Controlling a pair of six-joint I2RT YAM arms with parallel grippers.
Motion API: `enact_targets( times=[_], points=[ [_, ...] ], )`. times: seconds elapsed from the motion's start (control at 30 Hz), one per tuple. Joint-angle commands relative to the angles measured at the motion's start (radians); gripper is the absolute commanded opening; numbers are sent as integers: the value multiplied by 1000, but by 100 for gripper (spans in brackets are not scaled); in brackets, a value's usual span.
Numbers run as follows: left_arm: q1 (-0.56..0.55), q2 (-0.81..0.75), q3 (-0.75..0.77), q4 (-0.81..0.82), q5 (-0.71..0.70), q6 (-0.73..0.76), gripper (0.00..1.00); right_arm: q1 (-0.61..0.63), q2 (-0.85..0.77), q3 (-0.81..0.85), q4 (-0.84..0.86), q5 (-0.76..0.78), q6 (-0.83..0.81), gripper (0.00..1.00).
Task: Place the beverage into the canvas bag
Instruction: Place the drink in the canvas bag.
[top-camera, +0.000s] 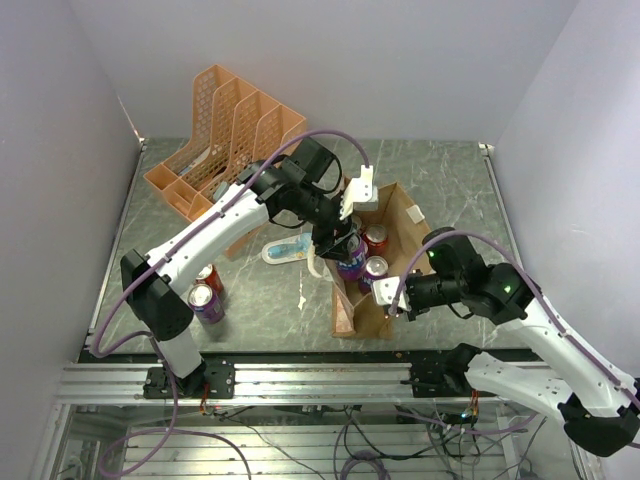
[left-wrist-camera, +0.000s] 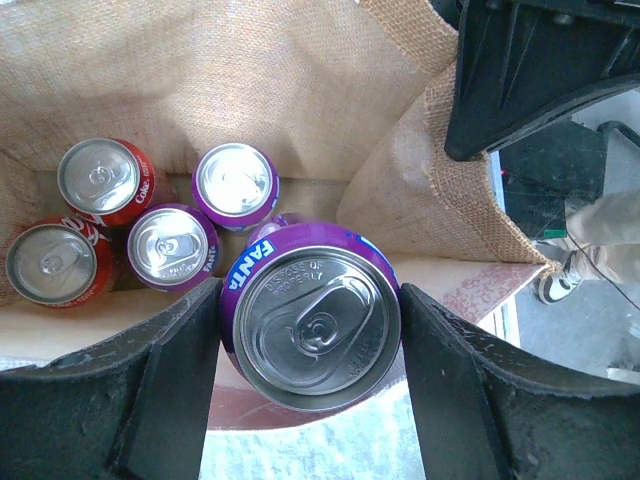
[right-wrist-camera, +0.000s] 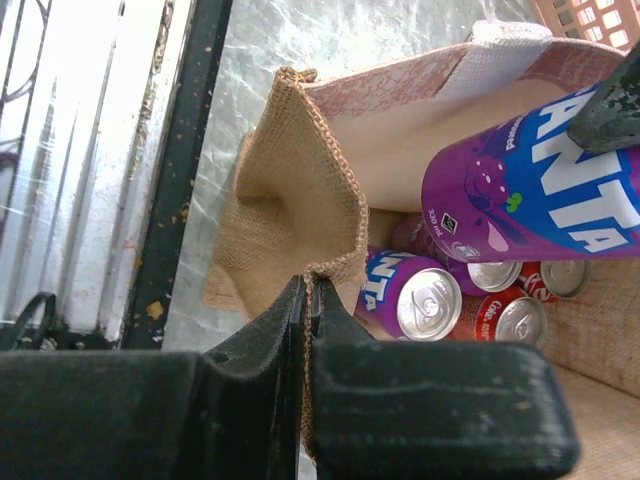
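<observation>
A purple Fanta can (left-wrist-camera: 315, 325), the beverage, hangs upright between the fingers of my left gripper (left-wrist-camera: 310, 332), which is shut on its sides. It hovers over the near edge of the open canvas bag (left-wrist-camera: 250, 70); the same can (top-camera: 351, 262) shows above the bag (top-camera: 352, 315) in the top view. Several cans stand inside the bag, two red (left-wrist-camera: 100, 180) and two purple (left-wrist-camera: 170, 247). My right gripper (right-wrist-camera: 312, 290) is shut on the bag's woven rim (right-wrist-camera: 300, 160) and holds that side up. The held can (right-wrist-camera: 540, 190) tilts over the opening.
An orange mesh file organiser (top-camera: 225, 130) stands at the back left. Two more cans (top-camera: 207, 300) stand on the table near the left arm's base. A white and blue object (top-camera: 285, 250) lies left of the bag.
</observation>
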Motion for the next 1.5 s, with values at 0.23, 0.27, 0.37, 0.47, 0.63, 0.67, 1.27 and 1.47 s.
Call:
enact_targets(
  times=[0.23,0.27,0.37,0.47,0.63,0.67,1.27,1.47],
  points=[
    [-6,-47,26,92,75,33,7,40,15,-125,-175,49,-149,0],
    [-6,-44,29,90,74,37,7,44,15,-128,-182,44,-155,0],
    [-6,-38,39,81,72,55,7,50,2,-140,-214,33,-185,0],
    [-6,-34,41,74,74,75,7,49,-9,-146,-255,25,-214,0],
    [-20,-27,34,48,60,136,7,51,-6,-140,-265,17,-211,0],
    [-23,-23,33,37,55,151,7,50,-1,-140,-254,21,-202,0],
    [-42,153,166,-156,-36,442,7,52,63,26,-19,2,34,0],
    [-45,190,182,-164,-33,461,7,52,15,17,25,5,60,0]
  ],
)
